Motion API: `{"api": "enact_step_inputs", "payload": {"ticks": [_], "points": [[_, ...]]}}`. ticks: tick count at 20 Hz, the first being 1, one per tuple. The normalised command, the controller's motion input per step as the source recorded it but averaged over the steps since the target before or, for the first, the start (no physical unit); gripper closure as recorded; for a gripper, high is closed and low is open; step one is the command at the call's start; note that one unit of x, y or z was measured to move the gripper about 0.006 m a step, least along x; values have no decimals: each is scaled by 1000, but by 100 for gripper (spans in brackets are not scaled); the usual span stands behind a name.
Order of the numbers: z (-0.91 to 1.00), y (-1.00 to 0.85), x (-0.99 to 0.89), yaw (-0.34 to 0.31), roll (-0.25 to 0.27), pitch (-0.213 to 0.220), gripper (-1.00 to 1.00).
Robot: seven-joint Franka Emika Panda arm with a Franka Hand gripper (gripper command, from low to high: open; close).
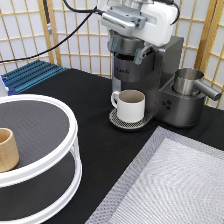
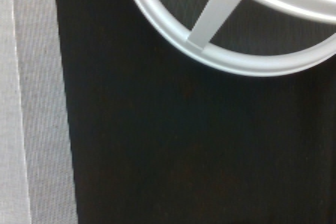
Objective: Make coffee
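Observation:
My gripper (image 1: 129, 49) is at the exterior view's top, right on the top of the dark grey coffee machine (image 1: 131, 75). Its grey fingers stand open, one on each side of the machine's lid. A cream handled mug (image 1: 131, 105) stands on the drip tray under the spout. The coffee is hidden in both views. The wrist view takes in only the black tabletop (image 2: 187, 150), a piece of white stand rim (image 2: 247, 62) and a strip of grey mat (image 2: 30, 125).
A white two-tier round stand (image 1: 65, 117) fills the exterior view's left, with a tan wooden cup (image 1: 6, 149) on its upper shelf. A grey mat (image 1: 175, 185) covers the bottom right. A steel pitcher (image 1: 189, 81) sits beside the machine, and a blue rack (image 1: 30, 75) lies at the far left.

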Motion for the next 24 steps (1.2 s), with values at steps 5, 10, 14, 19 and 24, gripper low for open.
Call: {"api": "enact_step_inputs", "payload": {"ticks": [5,10,14,19,24], "points": [[1000,15,-547,58,0,-128,-100],[728,346,-706,83,-22,-163,-100],[334,743,-132,76,-74,-107,-100],[107,587,283,18,-118,-24,-100],[-420,11,-229,-5,-92,-25,-100]]}}
